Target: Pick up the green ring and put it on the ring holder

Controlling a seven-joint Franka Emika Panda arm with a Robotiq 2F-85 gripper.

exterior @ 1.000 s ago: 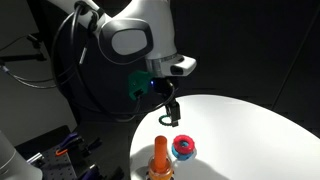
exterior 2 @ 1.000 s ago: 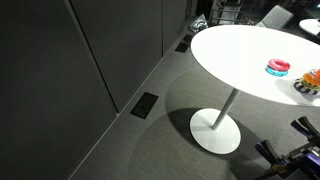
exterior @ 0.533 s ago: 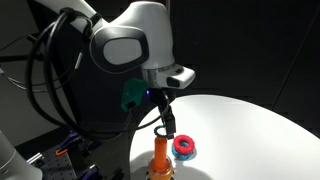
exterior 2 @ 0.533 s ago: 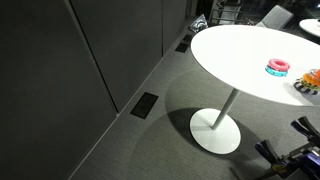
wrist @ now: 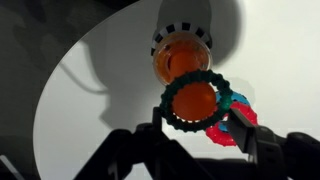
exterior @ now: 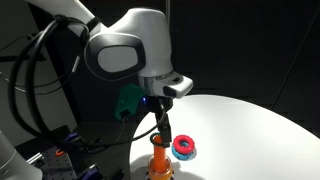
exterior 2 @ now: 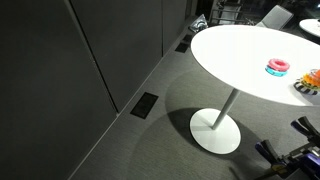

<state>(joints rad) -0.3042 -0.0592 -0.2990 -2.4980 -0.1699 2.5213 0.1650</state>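
My gripper [exterior: 163,134] is shut on the green ring [wrist: 196,100], a dark green toothed ring. In the wrist view the ring is centred over the rounded top of the orange peg of the ring holder [wrist: 184,55]. In an exterior view the gripper hangs just above the ring holder [exterior: 160,160] at the near edge of the white round table [exterior: 250,125]. The ring can just be made out there. In the other exterior view only the holder's edge [exterior 2: 309,84] shows at the right border; the gripper is out of view.
A low red-and-blue ring stack [exterior: 184,148] lies on the table just beside the holder, also visible in the wrist view [wrist: 238,122] and in an exterior view [exterior 2: 278,67]. The table stands on a single pedestal [exterior 2: 215,128] on grey floor; dark panels lie behind.
The arm has moved down and towards the holder, bringing the gripper with the green ring from above the table to just over the orange peg. The ring stack has not moved.
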